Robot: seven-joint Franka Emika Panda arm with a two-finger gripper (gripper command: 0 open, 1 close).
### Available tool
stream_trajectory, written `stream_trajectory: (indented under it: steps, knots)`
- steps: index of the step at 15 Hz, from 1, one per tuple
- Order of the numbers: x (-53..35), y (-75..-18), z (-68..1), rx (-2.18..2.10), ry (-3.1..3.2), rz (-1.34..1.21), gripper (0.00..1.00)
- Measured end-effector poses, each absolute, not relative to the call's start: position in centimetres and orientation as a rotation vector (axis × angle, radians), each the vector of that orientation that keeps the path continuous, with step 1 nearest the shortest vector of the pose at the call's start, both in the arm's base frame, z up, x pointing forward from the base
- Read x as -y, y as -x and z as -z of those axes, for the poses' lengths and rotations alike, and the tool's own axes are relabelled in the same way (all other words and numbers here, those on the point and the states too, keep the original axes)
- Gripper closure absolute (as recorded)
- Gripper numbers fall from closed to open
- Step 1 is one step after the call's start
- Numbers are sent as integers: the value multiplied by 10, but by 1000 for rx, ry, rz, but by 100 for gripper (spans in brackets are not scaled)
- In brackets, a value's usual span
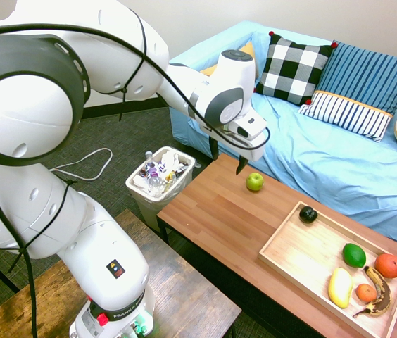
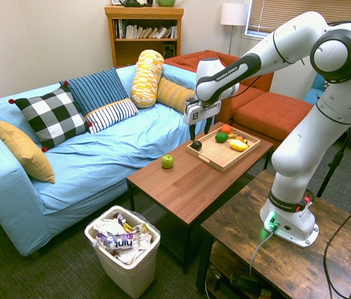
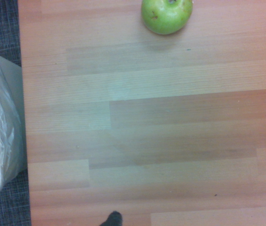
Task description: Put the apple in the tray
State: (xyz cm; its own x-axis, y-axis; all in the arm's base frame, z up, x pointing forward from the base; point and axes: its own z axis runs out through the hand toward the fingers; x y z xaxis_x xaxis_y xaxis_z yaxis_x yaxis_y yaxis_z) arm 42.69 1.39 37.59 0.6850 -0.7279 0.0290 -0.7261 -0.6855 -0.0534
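The apple (image 1: 255,182) is small, round and yellow-green, glossy, with a stem dimple on top. It sits upright on the bare wood of the table (image 1: 212,204), apart from the tray (image 1: 283,251). The tray is a large, shallow rectangle of light wood with a low raised rim, lying flat on the same table, with fruit inside it.

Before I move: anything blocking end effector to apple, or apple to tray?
Nothing visible between the end effector and the apple. Apple to tray: only bare tabletop, then the low rim; the dark fruit sits just inside the near corner.
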Motion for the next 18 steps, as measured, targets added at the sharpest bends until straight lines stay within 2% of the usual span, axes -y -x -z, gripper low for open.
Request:
stream_trajectory:
  steps: [7,18]
  knots:
    - [-28,-453,-353,-1275,2830,88,0]
    - [-24,-587,-253,-1407,2789,98,0]
